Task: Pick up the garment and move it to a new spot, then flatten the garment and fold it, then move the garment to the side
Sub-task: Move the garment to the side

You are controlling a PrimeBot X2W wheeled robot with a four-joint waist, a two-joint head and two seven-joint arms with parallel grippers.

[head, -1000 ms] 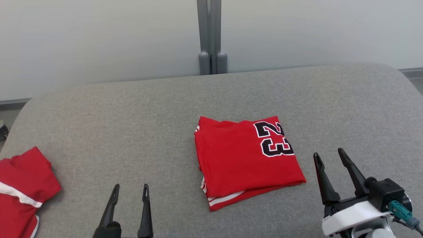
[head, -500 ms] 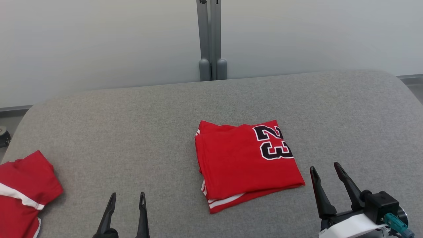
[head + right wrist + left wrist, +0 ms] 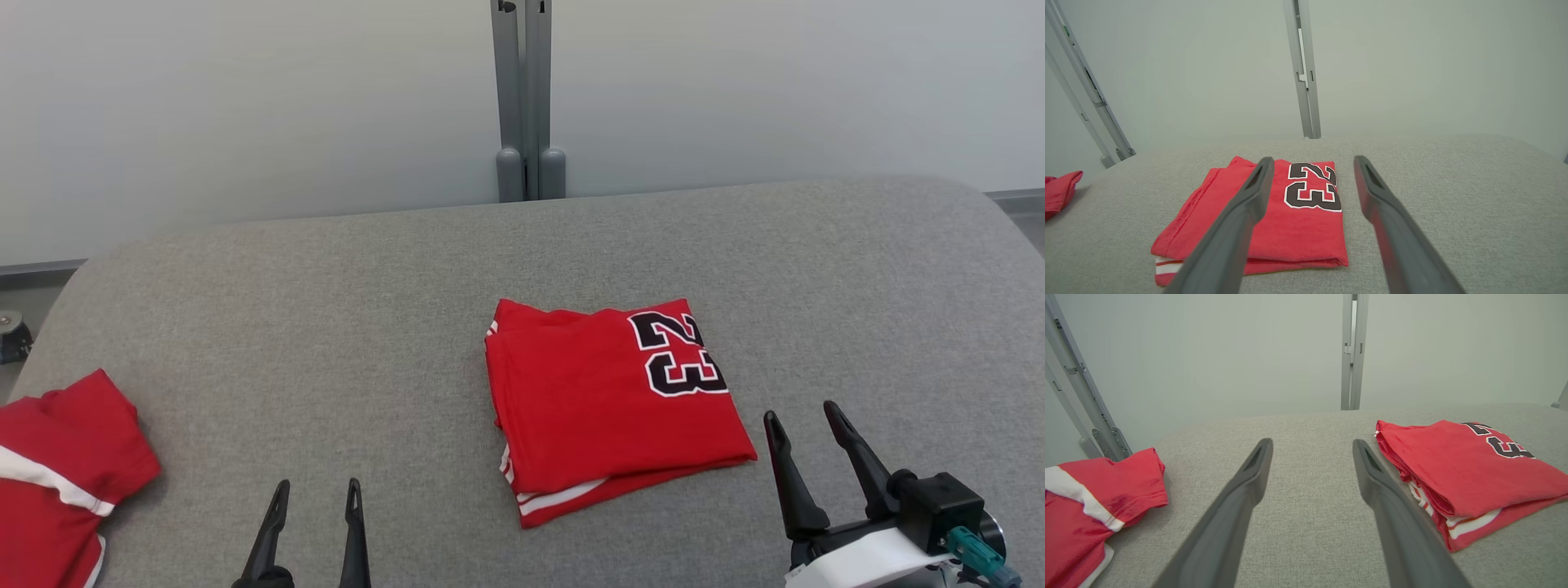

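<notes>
Head view, left end effector (image 3: 317, 483) wide, empty, right end effector (image 3: 800, 410) wide, leaning left, beside folded garment (image 3: 604, 408)

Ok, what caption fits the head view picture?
Folded red fabric jersey numbered 23 resting on a grey cushioned surface.

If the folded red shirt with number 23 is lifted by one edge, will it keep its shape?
Probably not: the folded shirt is thin cloth in loose layers, seen at its striped near edge, so it would likely sag and unfold. Pushed, it may bunch rather than slide, since the grey fabric surface looks rough.
</notes>
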